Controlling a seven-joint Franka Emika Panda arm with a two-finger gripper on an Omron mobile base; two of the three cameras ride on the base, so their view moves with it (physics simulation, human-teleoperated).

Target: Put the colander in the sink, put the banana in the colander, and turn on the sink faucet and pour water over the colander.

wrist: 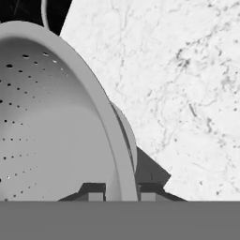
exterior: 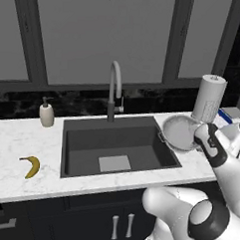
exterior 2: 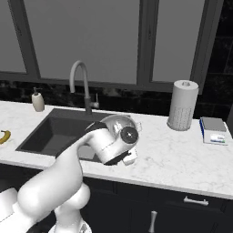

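We have the pincer (wrist: 121, 191) astride the rim of the colander (exterior: 180, 132), one fingertip inside the bowl and one outside; the fingers look closed on the thin wall, though we cannot be sure they are pinching it. The colander sits on the worktop (exterior: 11, 141) just beside the sink (exterior: 116, 141), at its 3 o'clock edge. We judge it light, stiff and slick: thin perforated metal that will not give but may pivot in a one-sided rim hold. A hold by the rim or a small handle seems best, carried low. The banana (exterior: 32, 166) lies well apart at the sink's 9 o'clock; it is soft, so we would take it mid-curve, gently
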